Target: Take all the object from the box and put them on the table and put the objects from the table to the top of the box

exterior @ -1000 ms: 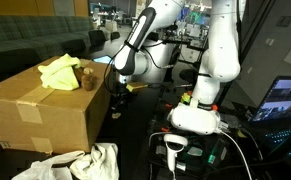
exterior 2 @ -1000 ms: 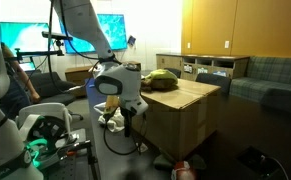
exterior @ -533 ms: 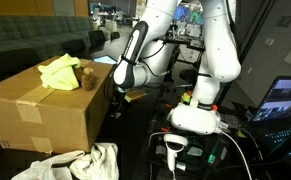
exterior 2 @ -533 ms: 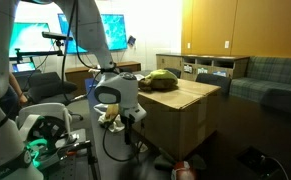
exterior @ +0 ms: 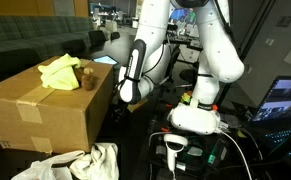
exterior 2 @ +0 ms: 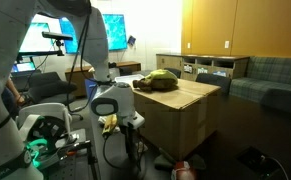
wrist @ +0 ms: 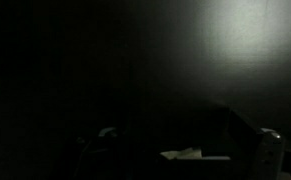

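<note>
The box [exterior: 45, 110] [exterior 2: 185, 115] is a large brown carton with its flaps shut. On top of it lie a yellow cloth [exterior: 60, 72] [exterior 2: 163, 78] and a small brown toy [exterior: 87, 78]. My gripper [exterior: 122, 104] [exterior 2: 118, 124] hangs low beside the box's side wall, below its top edge. It looks open, and I see nothing between the fingers. The wrist view is almost black, with a bright patch of glare at the upper right. What the box holds is hidden. The table is dark.
A white cloth [exterior: 80, 163] lies crumpled on the table in front of the box. The robot's white base [exterior: 197, 115] stands right of the gripper, with cables and a handheld device [exterior: 175, 148] before it. Couches and a low cabinet [exterior 2: 200, 65] are behind.
The arm has swung down and closer to the base, lowering the gripper along the box's side. The cloth and toy on the box have not moved.
</note>
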{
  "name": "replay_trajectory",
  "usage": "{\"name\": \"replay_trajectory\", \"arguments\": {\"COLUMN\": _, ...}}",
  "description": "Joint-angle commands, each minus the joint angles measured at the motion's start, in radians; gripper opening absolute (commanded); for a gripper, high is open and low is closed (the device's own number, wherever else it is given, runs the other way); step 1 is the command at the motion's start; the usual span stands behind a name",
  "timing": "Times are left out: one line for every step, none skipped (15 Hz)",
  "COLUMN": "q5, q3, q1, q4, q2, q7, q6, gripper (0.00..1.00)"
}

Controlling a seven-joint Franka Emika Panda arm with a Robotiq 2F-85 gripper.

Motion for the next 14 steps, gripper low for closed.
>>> {"name": "replay_trajectory", "arguments": {"q5": -0.154, "q3": -0.105, "q1": 0.101, "q4": 0.002, "q2": 0.048, "q7": 0.138, "q6": 0.080, "gripper": 1.00}}
{"name": "replay_trajectory", "arguments": {"q5": -0.182, "q3": -0.137, "q1": 0.134, "q4": 0.006, "q2": 0.060, "q7": 0.167, "q6": 0.094, "gripper": 1.00}}
{"name": "replay_trajectory", "arguments": {"q5": -0.205, "q3": -0.165, "q1": 0.165, "q4": 0.007, "q2": 0.064, "q7": 0.184, "q6": 0.102, "gripper": 1.00}}
{"name": "replay_trajectory", "arguments": {"q5": -0.219, "q3": -0.200, "q1": 0.204, "q4": 0.009, "q2": 0.068, "q7": 0.201, "q6": 0.107, "gripper": 1.00}}
{"name": "replay_trajectory", "arguments": {"q5": -0.232, "q3": -0.229, "q1": 0.235, "q4": 0.008, "q2": 0.071, "q7": 0.210, "q6": 0.113, "gripper": 1.00}}
{"name": "replay_trajectory", "arguments": {"q5": -0.237, "q3": -0.262, "q1": 0.271, "q4": 0.007, "q2": 0.073, "q7": 0.219, "q6": 0.122, "gripper": 1.00}}
{"name": "replay_trajectory", "arguments": {"q5": -0.237, "q3": -0.292, "q1": 0.304, "q4": 0.005, "q2": 0.076, "q7": 0.225, "q6": 0.134, "gripper": 1.00}}
{"name": "replay_trajectory", "arguments": {"q5": -0.234, "q3": -0.316, "q1": 0.331, "q4": 0.001, "q2": 0.078, "q7": 0.223, "q6": 0.152, "gripper": 1.00}}
{"name": "replay_trajectory", "arguments": {"q5": -0.226, "q3": -0.338, "q1": 0.354, "q4": 0.001, "q2": 0.084, "q7": 0.222, "q6": 0.167, "gripper": 1.00}}
{"name": "replay_trajectory", "arguments": {"q5": -0.220, "q3": -0.350, "q1": 0.368, "q4": 0.004, "q2": 0.091, "q7": 0.216, "q6": 0.182, "gripper": 1.00}}
{"name": "replay_trajectory", "arguments": {"q5": -0.217, "q3": -0.355, "q1": 0.374, "q4": 0.004, "q2": 0.093, "q7": 0.207, "q6": 0.194, "gripper": 1.00}}
{"name": "replay_trajectory", "arguments": {"q5": -0.218, "q3": -0.356, "q1": 0.377, "q4": 0.003, "q2": 0.093, "q7": 0.198, "q6": 0.201, "gripper": 1.00}}
{"name": "replay_trajectory", "arguments": {"q5": -0.221, "q3": -0.350, "q1": 0.374, "q4": 0.006, "q2": 0.095, "q7": 0.189, "q6": 0.209, "gripper": 1.00}}
{"name": "replay_trajectory", "arguments": {"q5": -0.231, "q3": -0.337, "q1": 0.361, "q4": 0.006, "q2": 0.092, "q7": 0.175, "q6": 0.217, "gripper": 1.00}}
